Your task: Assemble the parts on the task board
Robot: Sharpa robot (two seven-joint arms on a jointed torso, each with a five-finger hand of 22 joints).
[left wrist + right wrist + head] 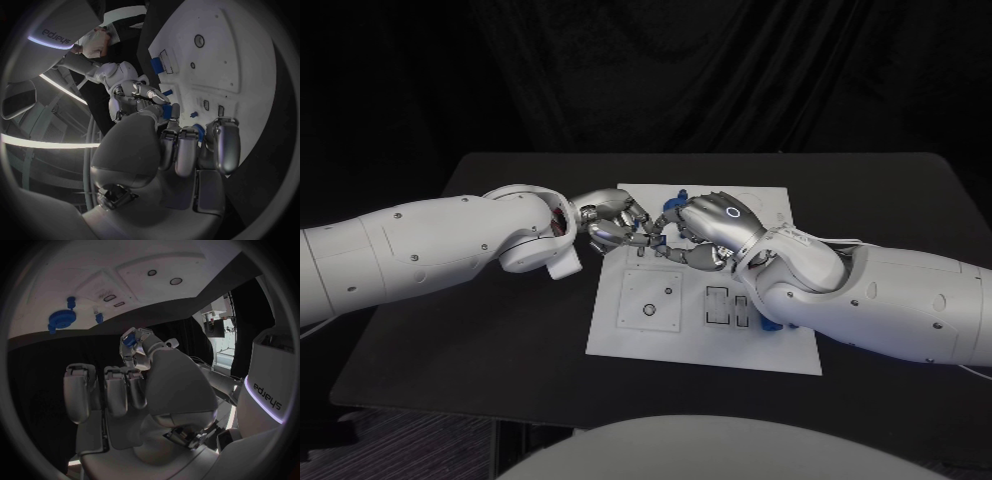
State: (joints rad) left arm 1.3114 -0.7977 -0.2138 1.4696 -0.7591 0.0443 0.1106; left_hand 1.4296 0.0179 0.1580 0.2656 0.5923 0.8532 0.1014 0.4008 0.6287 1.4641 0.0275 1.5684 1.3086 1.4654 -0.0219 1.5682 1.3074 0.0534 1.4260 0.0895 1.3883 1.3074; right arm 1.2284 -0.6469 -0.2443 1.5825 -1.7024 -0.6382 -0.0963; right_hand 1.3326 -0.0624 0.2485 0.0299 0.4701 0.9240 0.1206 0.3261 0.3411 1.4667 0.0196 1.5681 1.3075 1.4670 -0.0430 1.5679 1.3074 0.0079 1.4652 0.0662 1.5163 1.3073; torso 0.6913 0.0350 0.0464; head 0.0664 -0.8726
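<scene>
Two robot hands meet over the task board [625,335] mid-assembly

The left hand [615,222] and right hand [708,228] nearly touch above the white board's far half on the black bench [473,330]; both pinch the same small blue part, clear in the right wrist view and in the left wrist view. Judging by the open slots [728,306], much remains. The right wrist view shows a blue gear [60,319] seated on the board
</scene>
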